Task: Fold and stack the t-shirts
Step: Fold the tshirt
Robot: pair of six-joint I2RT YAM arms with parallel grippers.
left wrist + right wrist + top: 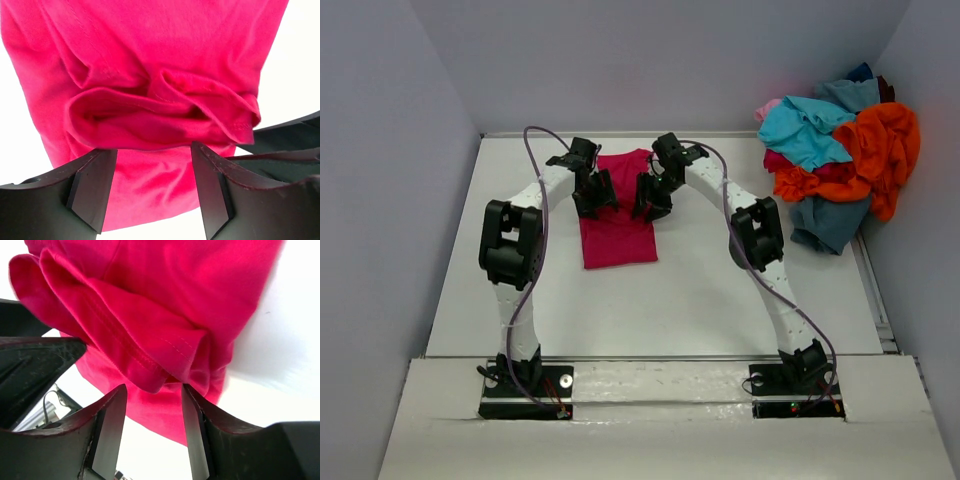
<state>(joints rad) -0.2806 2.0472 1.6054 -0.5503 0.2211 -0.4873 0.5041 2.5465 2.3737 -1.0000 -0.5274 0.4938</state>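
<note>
A crimson-magenta t-shirt lies in the middle of the table, folded into a narrow strip. My left gripper hovers over its far left part, my right gripper over its far right part. In the left wrist view the gripper stands open, with a bunched fold of the crimson shirt just beyond its fingertips. The right gripper is open too; a hemmed fold of the shirt hangs at the tips, pinched by neither finger. More t-shirts lie in a heap at the back right.
The heap holds turquoise, orange and grey-blue cloth against the right wall. Grey walls close in the table on the left, back and right. Both arm bases sit at the near edge.
</note>
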